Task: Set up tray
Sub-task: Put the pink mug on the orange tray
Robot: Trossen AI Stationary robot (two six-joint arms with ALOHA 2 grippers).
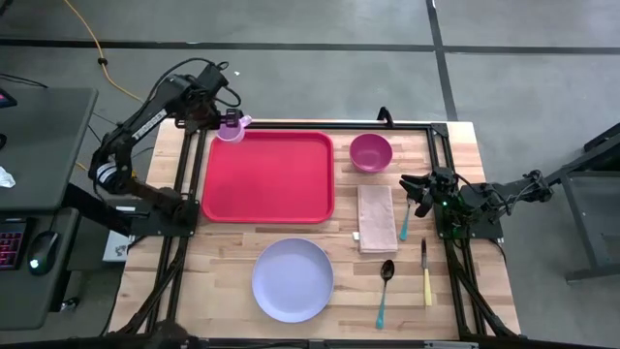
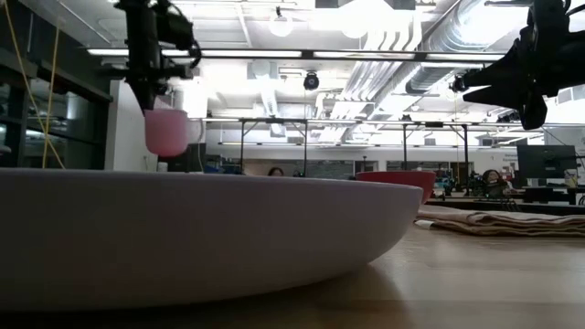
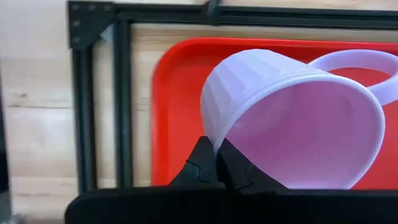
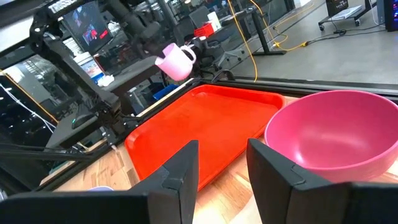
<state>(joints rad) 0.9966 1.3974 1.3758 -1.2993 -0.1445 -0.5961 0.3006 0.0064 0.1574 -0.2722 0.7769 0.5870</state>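
Left gripper [image 1: 230, 123], clamped on the lavender mug [image 1: 232, 129] rim above the tray [image 1: 268, 176] at its eleven-o'clock corner, looks mid-placement; next, lower and release.

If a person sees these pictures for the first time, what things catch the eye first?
The large red tray at the table's far left stands out first, still bare. Above its far left corner, the left claw holds a lavender cup by its rim in the air. The right claw waits open at the right side, close to the pink bowl and the folded napkin.
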